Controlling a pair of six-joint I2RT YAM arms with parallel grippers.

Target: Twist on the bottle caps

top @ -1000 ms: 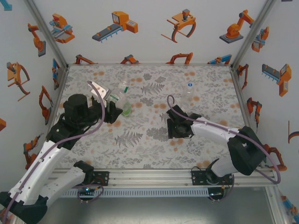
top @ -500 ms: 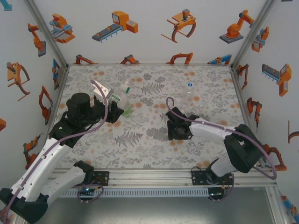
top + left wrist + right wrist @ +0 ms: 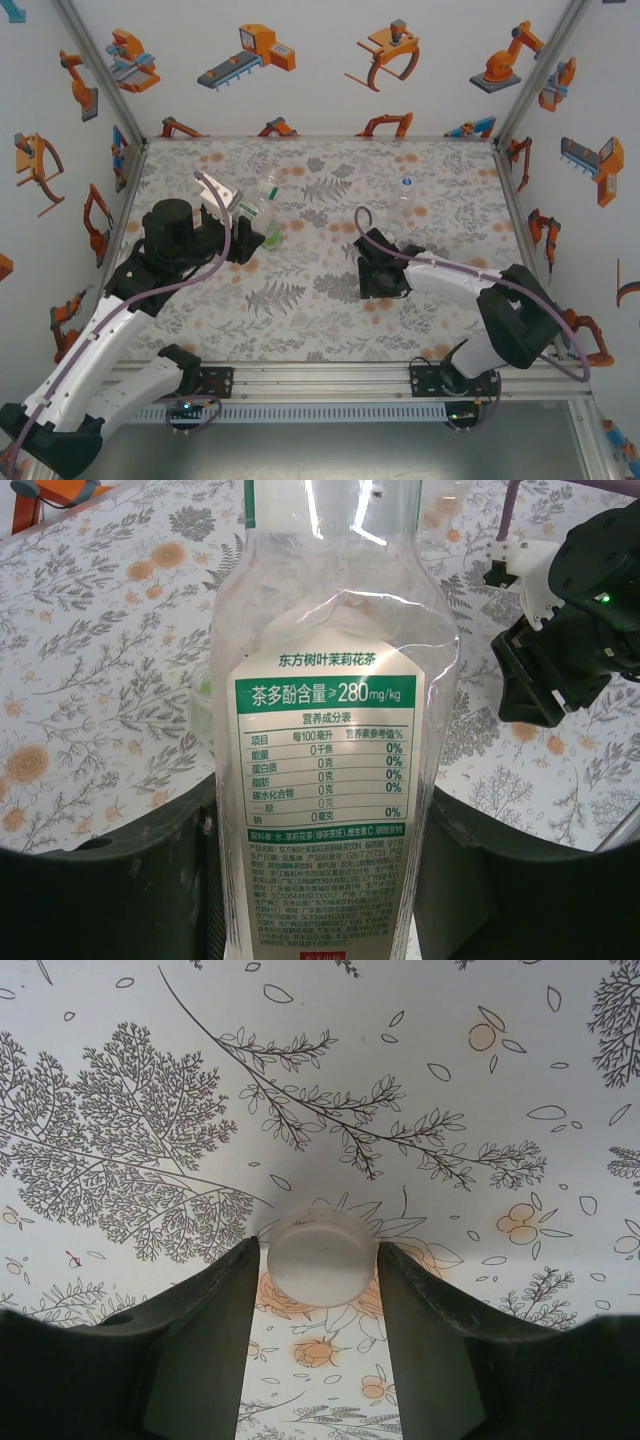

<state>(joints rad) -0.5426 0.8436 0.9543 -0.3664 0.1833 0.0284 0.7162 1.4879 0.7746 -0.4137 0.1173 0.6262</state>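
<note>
Shifted slightly since a second ago, left claw (image 3: 243, 232) clamps the labelled bottle (image 3: 249, 209) above the table (image 3: 300, 330). Left wrist: bottle's long axis runs up the picture, neck at the top. Right wrist: right claw (image 3: 318, 1282) is open around white cap (image 3: 320, 1257), flat on table.

White shells and black joints clad the left arm (image 3: 95, 350) and right arm (image 3: 450, 276), each trailing a purple cable (image 3: 229, 232); the left claw (image 3: 248, 236) and right claw (image 3: 378, 272) were matte black.
</note>
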